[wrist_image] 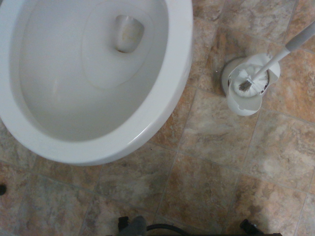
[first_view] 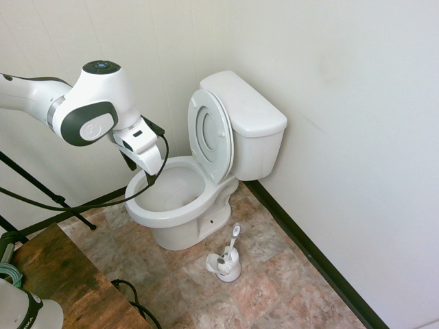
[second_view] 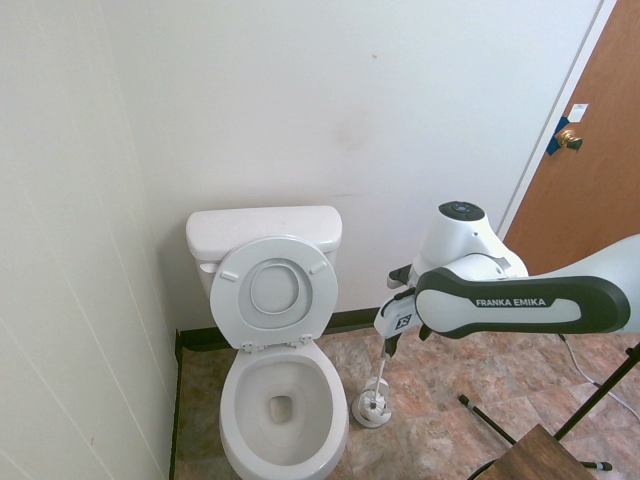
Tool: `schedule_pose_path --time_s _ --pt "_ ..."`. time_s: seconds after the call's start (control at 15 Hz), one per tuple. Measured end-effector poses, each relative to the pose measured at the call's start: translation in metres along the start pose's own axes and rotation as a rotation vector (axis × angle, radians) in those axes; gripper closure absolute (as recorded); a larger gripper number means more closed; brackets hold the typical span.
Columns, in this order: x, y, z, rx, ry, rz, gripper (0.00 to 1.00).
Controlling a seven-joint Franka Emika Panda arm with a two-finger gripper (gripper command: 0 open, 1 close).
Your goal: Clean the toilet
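At the lower left of the first exterior view, nearest to the camera, stands a brown wooden table (first_view: 62,277). Behind it, in the upper left part of the frame, the white arm reaches in, and its gripper (first_view: 145,166) points down and hangs above the front rim of the bowl. The jaws are spread wide and hold nothing.

Further in, at the middle of the frame, is the toilet (first_view: 206,178). Its seat and lid are both lifted and lean against the tank, so the bowl is open. In the second exterior view the toilet (second_view: 275,340) is at the lower middle, against the wall.

On the tiled floor just beside the bowl stands the brush holder (first_view: 226,264), and the brush (first_view: 234,236) sits in it with the handle tilted up. The wrist view shows the same holder (wrist_image: 248,86) at the upper right, apart from the bowl rim.

In my judgement the task is only at its beginning: the brush is not yet taken and no scrubbing is done. What remains is to grasp the handle, carry the brush into the bowl and scrub inside.
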State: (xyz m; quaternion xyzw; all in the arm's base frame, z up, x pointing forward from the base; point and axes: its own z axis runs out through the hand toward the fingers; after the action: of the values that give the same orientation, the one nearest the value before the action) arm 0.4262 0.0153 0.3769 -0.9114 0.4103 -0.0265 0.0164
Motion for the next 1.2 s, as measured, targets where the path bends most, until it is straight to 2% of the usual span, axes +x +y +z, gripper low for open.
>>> schedule_pose_path --time_s 0.2,0.47,0.93,1.2 --pt "0.006 -0.004 0.001 0.003 0.006 0.023 0.00" --pt "0.065 -0.019 0.021 0.030 0.022 0.205 0.00" --pt "0.189 -0.018 0.156 -0.038 0.003 0.524 0.00" --pt "0.232 -0.028 0.225 -0.071 -0.065 0.636 0.00"
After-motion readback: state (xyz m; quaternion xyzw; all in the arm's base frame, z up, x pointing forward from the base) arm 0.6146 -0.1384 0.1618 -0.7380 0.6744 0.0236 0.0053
